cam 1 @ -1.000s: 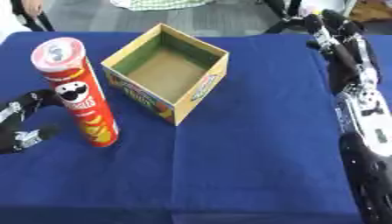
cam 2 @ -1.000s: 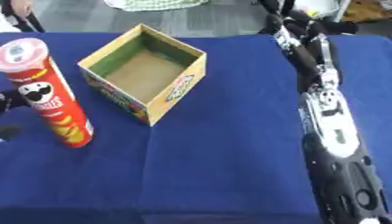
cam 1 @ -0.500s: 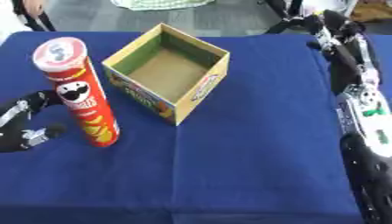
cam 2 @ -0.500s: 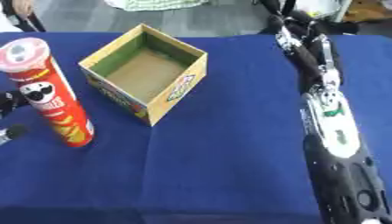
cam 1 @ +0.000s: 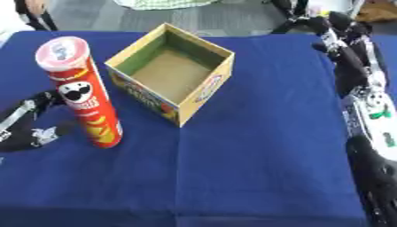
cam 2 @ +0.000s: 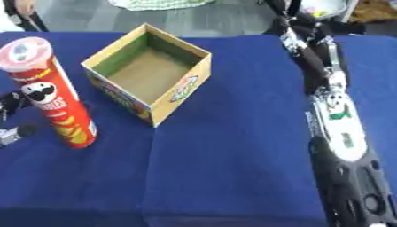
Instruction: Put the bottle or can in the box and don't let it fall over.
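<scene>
A tall red crisp can (cam 1: pixel 82 95) with a pale lid stands upright on the blue cloth at the left. To its right sits an open cardboard box (cam 1: pixel 208 87) with colourful sides, turned corner-on and with nothing inside. My left hand (cam 1: pixel 29 126) is low at the left edge, open, with a finger and the thumb spread towards the can's lower half; I cannot tell whether they touch it. My right arm runs up the right side, and its hand (cam 1: pixel 335 27) lies at the table's far right edge, the finger pose unclear.
The blue cloth (cam 1: pixel 248 168) covers the whole table and has a fold line across the front. Grey floor lies beyond the far edge, with a chequered green-white thing (cam 1: pixel 163 2) at the top.
My left hand has crept a little to the right, closer to the can. The can, the box and my right arm have stayed where they were.
</scene>
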